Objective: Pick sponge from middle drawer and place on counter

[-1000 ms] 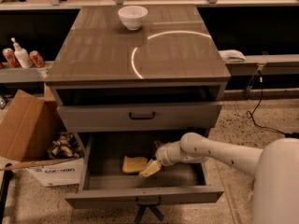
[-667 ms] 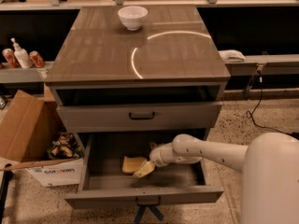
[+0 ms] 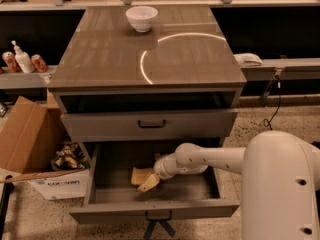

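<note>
Counter (image 3: 100, 64): glossy, with a curved glare. Middle drawer (image 3: 150, 210): standing open under the shut upper drawer (image 3: 150, 125). White arm (image 3: 215, 159) reaches into it from the right. White bowl (image 3: 142, 18) on the counter's far edge. Sponge (image 3: 138, 174) on the drawer floor, the gripper (image 3: 150, 183) against it; open, not gripping it

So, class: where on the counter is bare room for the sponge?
The counter is bare everywhere in front of the white bowl at its back edge. Crowded: the middle drawer, where the gripper sits at the sponge.
</note>
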### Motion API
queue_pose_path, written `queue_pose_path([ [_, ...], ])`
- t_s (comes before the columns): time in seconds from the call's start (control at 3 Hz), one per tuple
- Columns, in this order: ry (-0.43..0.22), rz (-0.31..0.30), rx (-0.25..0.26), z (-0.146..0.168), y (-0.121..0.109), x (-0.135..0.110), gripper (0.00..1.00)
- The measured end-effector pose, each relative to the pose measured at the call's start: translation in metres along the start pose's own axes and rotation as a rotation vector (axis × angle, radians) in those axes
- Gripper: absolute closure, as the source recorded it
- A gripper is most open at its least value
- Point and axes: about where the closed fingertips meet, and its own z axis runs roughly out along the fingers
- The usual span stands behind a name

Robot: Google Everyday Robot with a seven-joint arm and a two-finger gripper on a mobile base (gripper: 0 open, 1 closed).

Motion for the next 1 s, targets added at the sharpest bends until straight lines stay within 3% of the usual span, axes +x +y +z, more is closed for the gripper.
queue_pose_path([
  [0.33,0.0,0.0,0.0,0.0,0.0,0.0,0.0],
  [1.0,0.077,-0.05,0.021,0.005,0.019,-0.014,0.0],
])
